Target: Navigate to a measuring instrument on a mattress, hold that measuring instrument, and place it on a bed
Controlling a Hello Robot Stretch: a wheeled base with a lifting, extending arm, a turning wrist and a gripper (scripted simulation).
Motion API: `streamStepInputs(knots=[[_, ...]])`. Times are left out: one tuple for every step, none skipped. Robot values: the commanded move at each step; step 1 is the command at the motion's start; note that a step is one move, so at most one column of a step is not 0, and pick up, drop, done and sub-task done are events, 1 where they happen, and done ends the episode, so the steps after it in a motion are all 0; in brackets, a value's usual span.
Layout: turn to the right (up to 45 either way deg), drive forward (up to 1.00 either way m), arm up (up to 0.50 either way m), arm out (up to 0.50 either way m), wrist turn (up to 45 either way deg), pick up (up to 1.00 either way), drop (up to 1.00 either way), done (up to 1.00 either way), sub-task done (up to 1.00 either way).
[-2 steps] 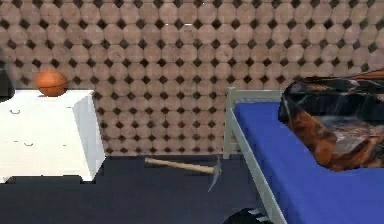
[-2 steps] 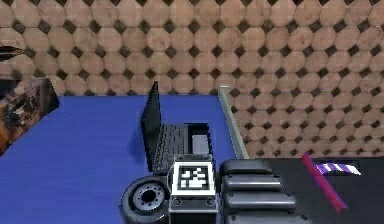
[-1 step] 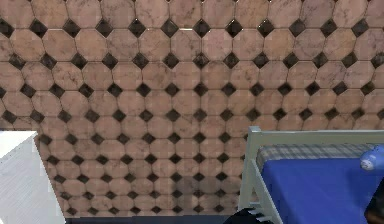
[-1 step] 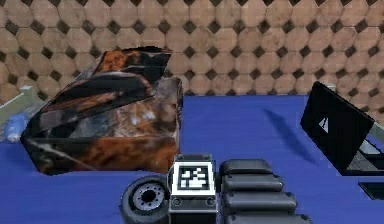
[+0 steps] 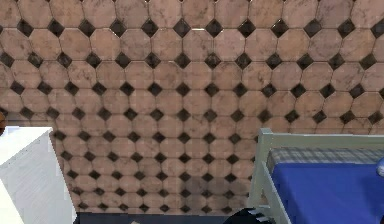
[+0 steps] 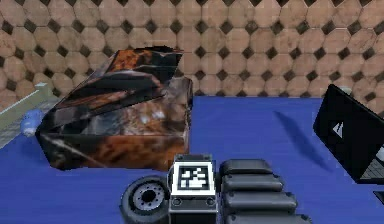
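Observation:
A blue mattress [image 6: 250, 130] spreads across the arm side view, bounded on its left by a pale bed frame [image 6: 22, 102]. A small pale blue blob [image 6: 30, 122] lies at the mattress's left edge; its shape is too small to name. The arm's dark bar [image 6: 250, 192] rises from the bottom edge with a white marked square [image 6: 195, 180]. Left of that square sits the gripper's [image 6: 148, 198] dark round body. Its far end cannot be made out, so I cannot tell whether it holds anything. In the forward view a blue mattress [image 5: 330, 190] in a pale frame [image 5: 262, 170] lies at lower right.
A big dark box-like thing with orange and black mottling [image 6: 120, 115] lies on the mattress just beyond the gripper. A dark laptop [image 6: 350, 130] stands at the right edge. A tiled wall [image 5: 190, 90] lies ahead, and a white cabinet [image 5: 30, 175] stands at lower left.

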Motion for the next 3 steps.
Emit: streamStepInputs(knots=[[0.0,0.0,0.0,0.46,0.0,0.0,0.0,0.0,0.0],[0.0,0.0,0.0,0.0,45.0,0.0,0.0,0.0,0.0],[0.0,0.0,0.0,0.0,45.0,0.0,0.0,0.0,0.0]])
